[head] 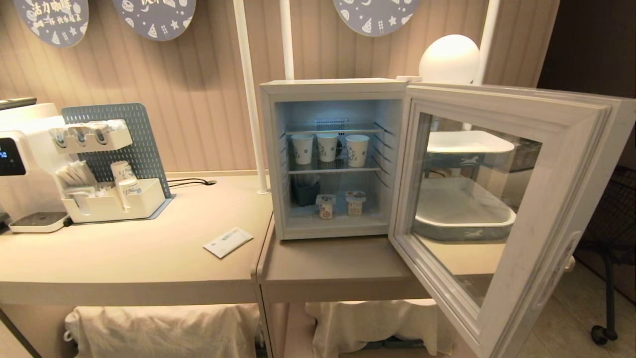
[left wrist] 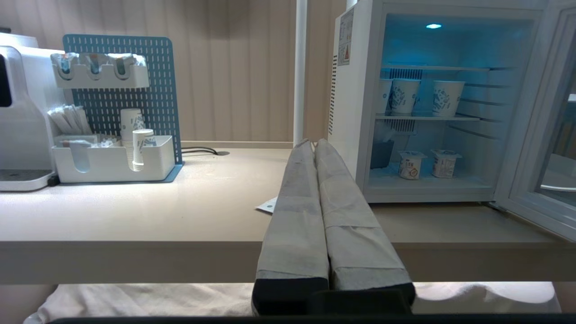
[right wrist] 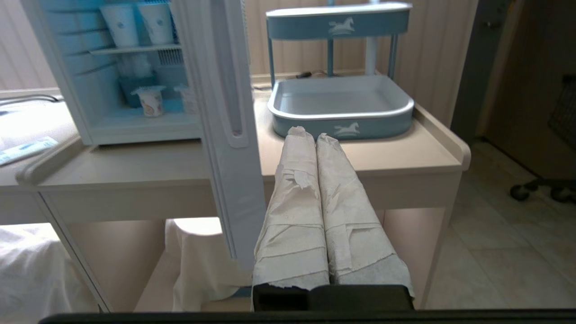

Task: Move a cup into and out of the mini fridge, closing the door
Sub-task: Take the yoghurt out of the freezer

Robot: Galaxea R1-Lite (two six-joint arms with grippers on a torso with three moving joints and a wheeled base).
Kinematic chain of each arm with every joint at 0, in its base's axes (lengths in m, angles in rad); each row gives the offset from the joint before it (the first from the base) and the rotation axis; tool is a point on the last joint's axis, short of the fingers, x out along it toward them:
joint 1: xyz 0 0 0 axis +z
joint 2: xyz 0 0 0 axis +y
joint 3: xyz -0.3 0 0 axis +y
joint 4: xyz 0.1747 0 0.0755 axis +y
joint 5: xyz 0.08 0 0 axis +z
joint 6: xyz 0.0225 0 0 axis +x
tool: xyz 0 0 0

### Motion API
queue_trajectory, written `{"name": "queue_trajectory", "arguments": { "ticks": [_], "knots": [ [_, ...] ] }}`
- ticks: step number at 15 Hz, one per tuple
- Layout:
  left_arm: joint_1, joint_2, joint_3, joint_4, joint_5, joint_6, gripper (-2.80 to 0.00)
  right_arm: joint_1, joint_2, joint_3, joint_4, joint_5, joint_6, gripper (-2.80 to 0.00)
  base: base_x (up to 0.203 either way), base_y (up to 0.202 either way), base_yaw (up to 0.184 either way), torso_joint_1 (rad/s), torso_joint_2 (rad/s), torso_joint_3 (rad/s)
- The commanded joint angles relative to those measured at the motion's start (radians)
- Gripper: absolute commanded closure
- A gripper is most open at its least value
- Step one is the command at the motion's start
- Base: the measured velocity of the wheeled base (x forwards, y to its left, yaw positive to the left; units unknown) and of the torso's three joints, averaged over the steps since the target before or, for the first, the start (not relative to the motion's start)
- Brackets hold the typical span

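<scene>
Head view shows the counter [head: 149, 258] carrying the whole workstation, with neither arm in sight from this angle. On the counter stands the mini fridge [head: 333, 87], cabinet facing the robot, interior lit. The door [head: 541, 209] is swung fully out on the robot's right, its glass window edge-on to the cabinet, so the opening is unobstructed for a straight reach.

Beyond the door, seen partly through the glass, a two-tier blue tray rack [right wrist: 342, 103] stands on the same counter. To the robot's left sits a coffee machine [head: 25, 164] and, beside it, a pegboard organiser [head: 119, 194] holding stacked paper cups and sachets. A flat packet [head: 227, 241] lies on the counter between the organiser and the fridge.

Inside, the middle glass shelf holds three cups [head: 329, 147] upright in a row, near the front edge; this placement appears intended to allow a side grasp without reaching deep. Two yoghurt pots [head: 341, 204] stand on the fridge floor below.

The left gripper [left wrist: 313, 143], fingers wrapped in paper tape and pressed together with nothing between them, hovers short of the counter edge, pointing at the fridge's left wall. The right gripper [right wrist: 309, 132], likewise closed and empty, sits above counter level, just beside the door's outer edge.

Judgement: the task is at its start; a gripper must open before approaching a cup.
</scene>
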Motion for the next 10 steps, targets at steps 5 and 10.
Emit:
{"name": "queue_trajectory", "arguments": {
  "ticks": [5, 10],
  "knots": [
    [0.000, 0.002, 0.040, -0.003, 0.000, -0.010, 0.00, 0.000, 0.002, 0.036, 0.000, 0.000, 0.000, 0.00, -0.001, 0.087, -0.002, 0.000, 0.01, 0.004],
    [0.000, 0.002, 0.040, -0.003, 0.004, -0.022, 0.00, 0.000, 0.002, 0.036, -0.001, 0.000, 0.000, 0.00, 0.000, 0.196, 0.000, -0.001, 0.01, 0.006]
  ]
}}
